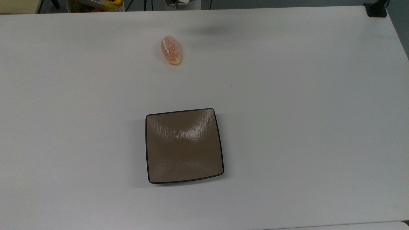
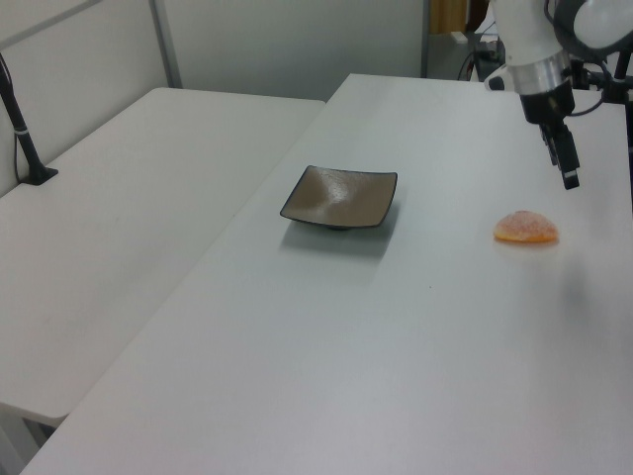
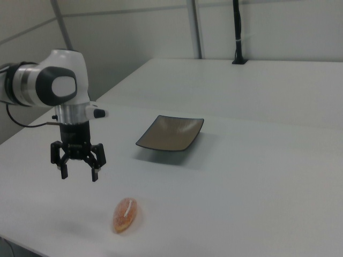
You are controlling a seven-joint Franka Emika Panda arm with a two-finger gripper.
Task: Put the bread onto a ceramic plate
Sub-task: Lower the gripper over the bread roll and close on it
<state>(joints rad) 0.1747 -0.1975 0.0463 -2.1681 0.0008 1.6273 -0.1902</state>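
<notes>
A: Item one?
B: Small oval orange-pink bread roll (image 1: 171, 50) with a grainy sugary crust and one short white stripe. It lies flat on the white counter (image 1: 303, 95), toward the far edge in the top view. Nothing touches it.

A: Item two?
B: Square glossy brown ceramic plate (image 1: 184, 145) with rounded corners and a thin dark rim. It sits on the same counter, well apart from the roll and bare. In the top view it lies below the roll, a little toward the top view's right.

A: The arm?
B: White Franka arm with a black two-finger claw (image 3: 78, 172). In the right view the claw hangs in the air with its fingers (image 3: 96, 170) spread wide, holding nothing. It is above the counter, up and toward the right view's left of the roll (image 3: 126, 214), not touching it. In the left view the claw (image 2: 568, 169) points down, near the roll (image 2: 526, 228) and higher in the picture, with a gap between them.

A: Plate in the side views?
B: In the left view the plate (image 2: 341, 197) is toward the left view's left of the roll. In the right view the plate (image 3: 170, 133) is farther back and toward the right view's right.

A: Other entries?
B: A second white counter (image 2: 129, 198) adjoins the first one, and a black post (image 3: 237, 32) stands on it.
</notes>
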